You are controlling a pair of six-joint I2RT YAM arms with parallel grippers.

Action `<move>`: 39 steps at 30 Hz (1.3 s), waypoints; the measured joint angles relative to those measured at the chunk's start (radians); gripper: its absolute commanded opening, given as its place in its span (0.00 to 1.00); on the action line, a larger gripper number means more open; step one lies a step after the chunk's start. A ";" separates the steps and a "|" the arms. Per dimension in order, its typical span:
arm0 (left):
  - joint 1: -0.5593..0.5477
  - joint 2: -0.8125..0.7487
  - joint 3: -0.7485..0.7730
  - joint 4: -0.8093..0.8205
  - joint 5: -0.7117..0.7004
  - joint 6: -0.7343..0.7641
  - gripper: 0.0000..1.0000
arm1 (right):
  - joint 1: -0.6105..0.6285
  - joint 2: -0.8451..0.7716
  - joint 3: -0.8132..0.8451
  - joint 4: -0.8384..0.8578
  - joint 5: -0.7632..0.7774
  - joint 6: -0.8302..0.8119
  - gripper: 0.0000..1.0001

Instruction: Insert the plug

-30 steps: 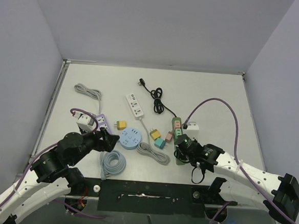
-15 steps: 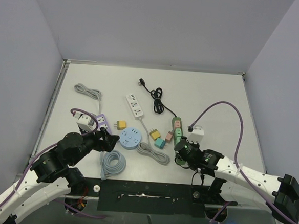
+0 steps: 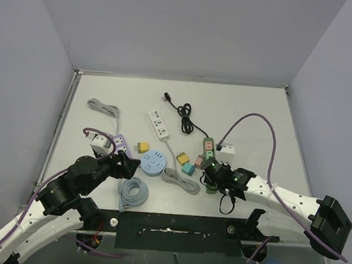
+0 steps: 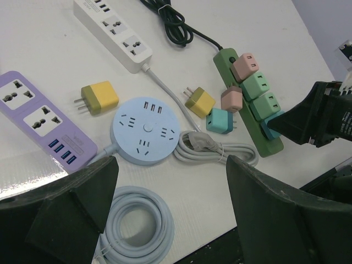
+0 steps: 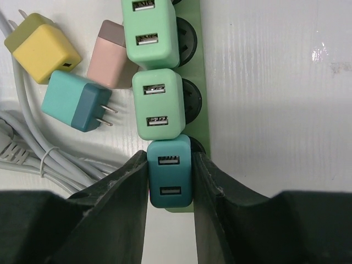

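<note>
A teal plug [image 5: 169, 179] sits in the end socket of the green power strip [image 5: 200, 71], next to two mint-green plugs [image 5: 158, 104]. My right gripper [image 5: 170, 158] is shut on the teal plug, one finger on each of its sides. From above, the right gripper [image 3: 214, 170] covers the near end of the strip [image 3: 207, 140]. In the left wrist view the teal plug [image 4: 273, 122] shows partly under that gripper. My left gripper [image 4: 171, 181] hangs open above the table, holding nothing, near the left front [image 3: 125, 165].
Loose beside the strip lie a teal-and-blue plug [image 5: 76, 102], a pink plug [image 5: 111, 55] and a yellow plug [image 5: 41, 47]. A round blue power strip [image 4: 146, 129], a purple strip [image 4: 38, 118], a white strip [image 4: 113, 33], another yellow plug [image 4: 99, 98] and coiled cables [image 4: 137, 231] lie around.
My right gripper has shifted slightly to the left at the strip's near end, and its purple cable has swung. The left arm has not moved.
</note>
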 measured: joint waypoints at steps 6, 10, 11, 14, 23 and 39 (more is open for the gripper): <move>0.000 0.000 0.000 0.000 0.000 0.000 0.78 | 0.023 0.072 0.089 -0.108 0.007 0.037 0.52; 0.000 0.000 0.000 0.000 0.000 0.000 0.78 | 0.020 0.084 0.120 -0.214 -0.043 0.046 0.59; 0.000 0.000 0.000 0.000 0.000 0.000 0.78 | 0.013 0.084 0.133 -0.235 -0.058 0.046 0.59; 0.000 0.000 0.000 0.000 0.000 0.000 0.78 | -0.013 0.084 0.163 -0.262 -0.094 0.043 0.58; 0.000 0.000 0.000 0.000 0.001 0.002 0.78 | -0.096 0.076 0.182 -0.278 -0.190 -0.004 0.41; 0.000 -0.005 0.000 0.000 0.003 0.005 0.78 | -0.173 0.156 0.223 -0.278 -0.283 -0.079 0.00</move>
